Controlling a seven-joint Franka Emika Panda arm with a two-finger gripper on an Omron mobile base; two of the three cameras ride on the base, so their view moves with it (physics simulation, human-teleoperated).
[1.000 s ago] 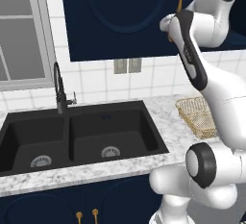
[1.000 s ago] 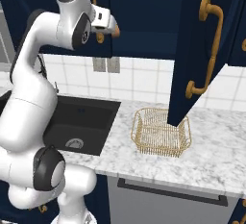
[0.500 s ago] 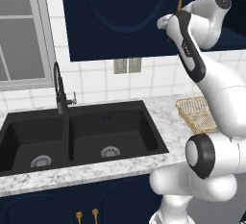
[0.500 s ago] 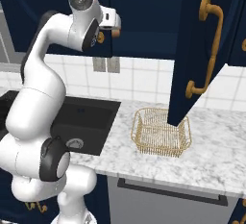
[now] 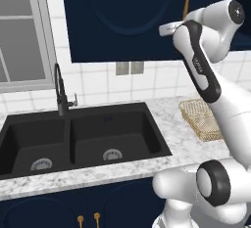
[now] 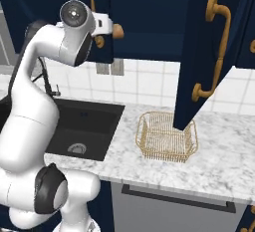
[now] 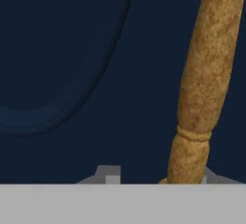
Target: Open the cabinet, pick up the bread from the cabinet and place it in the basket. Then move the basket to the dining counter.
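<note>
While the hand sits right up against the left door of the cabinet (image 5: 127, 16), the relation I care about is handle versus fingers. In the hand view the brass handle (image 7: 204, 83) runs nearly straight up the frame, leaning slightly, long axis along the door's height, and it sits off to the right of centre, not midway between the fingertips. Only 2 small grey tips peek out at the bottom edge, 1 just left of the handle's foot and 1 just right of it, so the jaws look to straddle the handle's lower end, but I can't tell whether they are parted, closed, or already pinching it. From the right base view the gripper (image 6: 110, 29) is level with the handle's lower end on that door, touching or just beside it. The neighbouring door (image 6: 209, 52) already stands swung out, over the basket (image 6: 167, 137), which sits on the marble counter (image 6: 219, 166) right of the sink (image 5: 83, 136). Bread is partly visible to me; I judge the rest is behind the left door. Next pull should go straight out from the door face.
</note>
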